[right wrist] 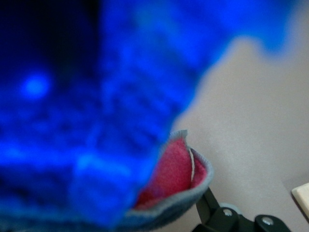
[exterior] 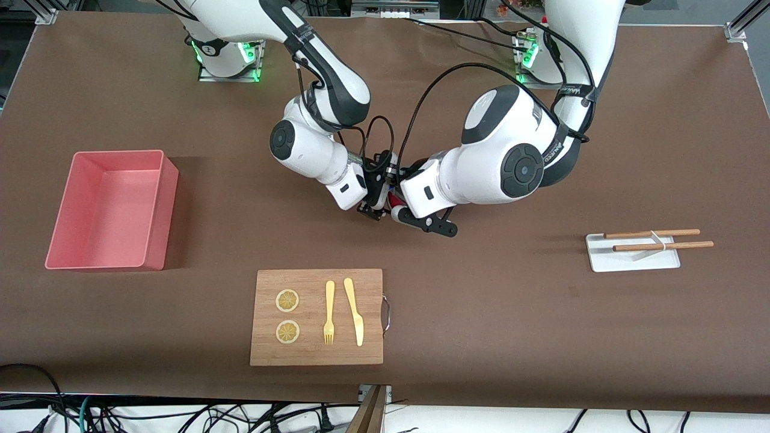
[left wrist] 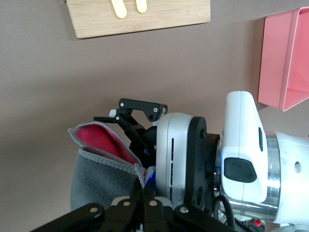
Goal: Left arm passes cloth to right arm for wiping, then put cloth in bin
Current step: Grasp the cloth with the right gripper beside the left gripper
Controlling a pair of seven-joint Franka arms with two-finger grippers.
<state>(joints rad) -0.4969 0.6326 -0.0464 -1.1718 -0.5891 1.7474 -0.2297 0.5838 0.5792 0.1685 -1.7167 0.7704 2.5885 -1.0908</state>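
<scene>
The rectangular wooden board (exterior: 317, 317) lies nearest; above the table, the small grey, red-lined cloth (left wrist: 99, 166) is pinched by the left gripper (left wrist: 140, 205), beside the spread right gripper (left wrist: 126, 112).

Both arms: glossy white shells, black joint bands, round dark grey caps on elbow joints. Green lights glow at both bases along top edge of surface. Black cables loop from forearms down to wrists. Left arm carries black strap with white lettering, unreadable. Wrist blocks white with small dark slots. Left pincer (left wrist: 145, 205): black linkage bars, silver screws. Right pincer (left wrist: 140, 116): black fingers, silver screws.
</scene>
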